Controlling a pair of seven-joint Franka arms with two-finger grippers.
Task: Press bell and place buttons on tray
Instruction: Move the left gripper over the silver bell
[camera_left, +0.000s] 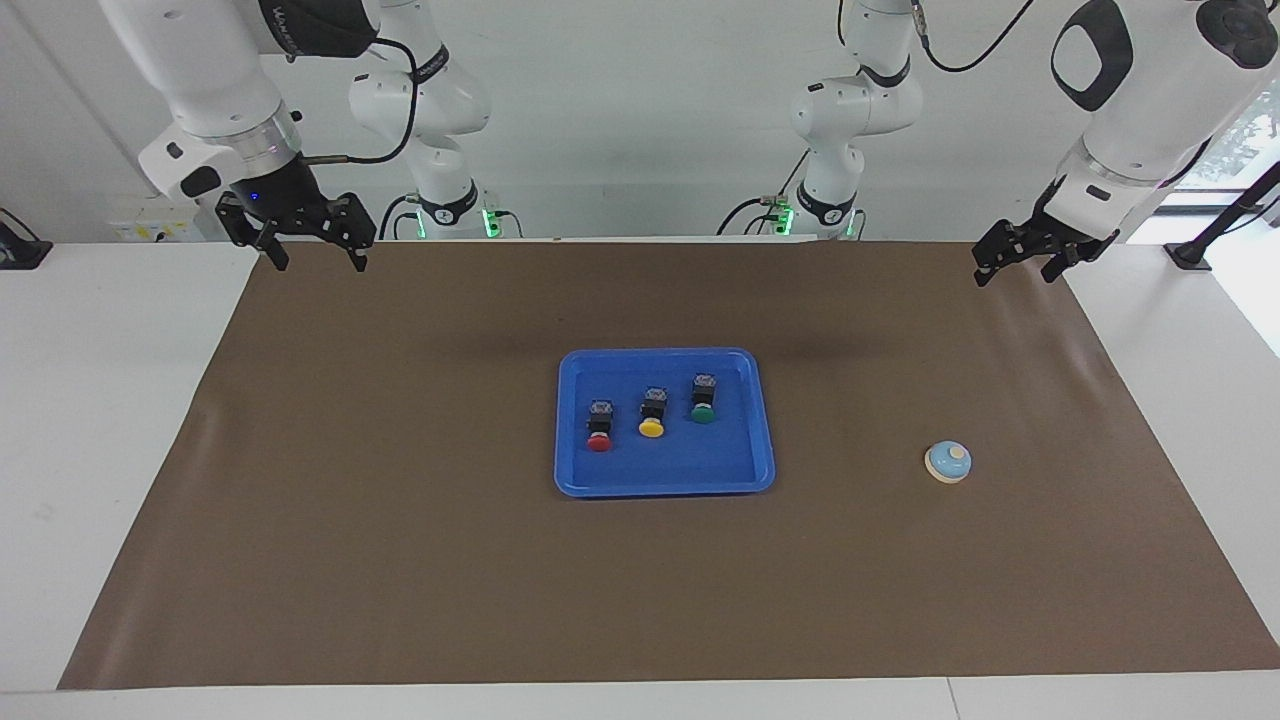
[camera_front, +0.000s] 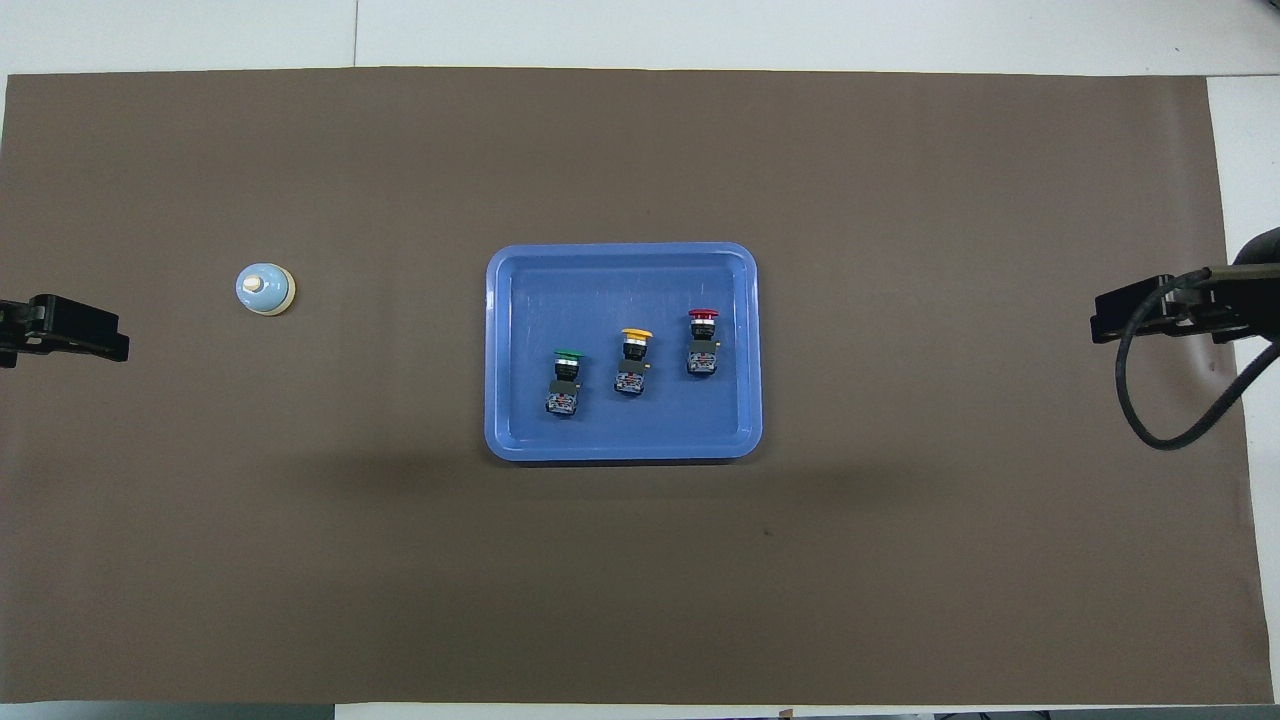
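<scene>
The blue tray (camera_left: 665, 470) (camera_front: 620, 275) lies at the middle of the brown mat. Three buttons lie in it in a slanted row: red (camera_left: 599, 428) (camera_front: 702, 343), yellow (camera_left: 652, 413) (camera_front: 632, 362) and green (camera_left: 703, 399) (camera_front: 566, 382). The light blue bell (camera_left: 948, 461) (camera_front: 265, 289) stands on the mat toward the left arm's end of the table, apart from the tray. My left gripper (camera_left: 1016, 270) (camera_front: 100, 338) hangs open and empty over the middle of the mat's edge at its own end. My right gripper (camera_left: 316, 258) (camera_front: 1110, 322) hangs open and empty over the middle of the mat's edge at its end.
The brown mat (camera_left: 400, 520) covers most of the white table (camera_left: 110, 400). A black cable (camera_front: 1165, 420) loops below the right gripper's wrist. Both arm bases stand at the table's edge nearest the robots.
</scene>
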